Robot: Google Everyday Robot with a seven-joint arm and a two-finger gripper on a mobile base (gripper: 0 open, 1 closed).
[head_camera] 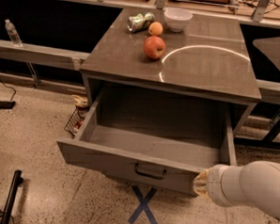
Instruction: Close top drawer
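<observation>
The top drawer (128,162) is pulled far out of the grey cabinet (179,73). It is a deep, empty grey box with a small black loop handle (150,171) at the centre of its front. My white arm (249,188) comes in from the lower right. My gripper (201,183) is at the right end of the drawer front, by its front right corner. Only its tan end shows against the drawer.
On the cabinet top stand a red apple (154,47), an orange (155,28), a can lying on its side (140,21) and a white bowl (178,19). A blue tape X (143,207) marks the floor under the drawer. A wire basket (77,119) sits left of the cabinet.
</observation>
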